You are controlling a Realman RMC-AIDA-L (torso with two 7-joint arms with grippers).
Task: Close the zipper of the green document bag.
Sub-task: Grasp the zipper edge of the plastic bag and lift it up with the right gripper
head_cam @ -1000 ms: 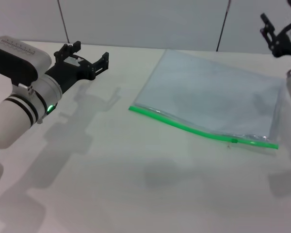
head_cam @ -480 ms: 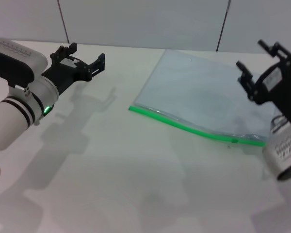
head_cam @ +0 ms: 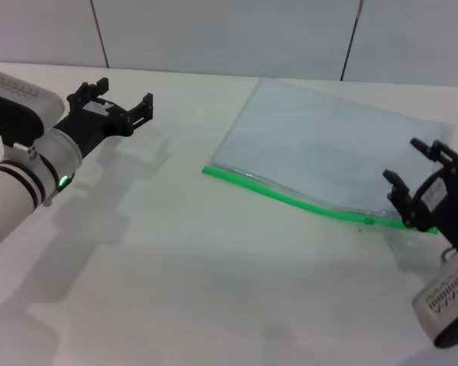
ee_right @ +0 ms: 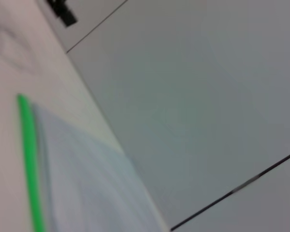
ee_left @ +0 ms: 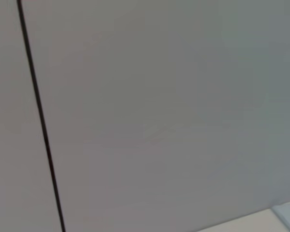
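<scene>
- The green document bag (head_cam: 332, 152) lies flat on the white table (head_cam: 183, 267), right of centre: translucent pale blue-grey.
- The zipper (head_cam: 290, 200) runs along its near long edge, with the slider tab (head_cam: 369, 221) near the right end.
- The right gripper (head_cam: 424, 181), fingers spread, hangs over the bag's near right corner.
- The left gripper (head_cam: 114, 103), fingers apart, hovers far left, well apart from the bag.

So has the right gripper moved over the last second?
Yes. The right gripper has come down from above the far right corner of the green document bag to the near right end of the zipper, jaws open.
</scene>
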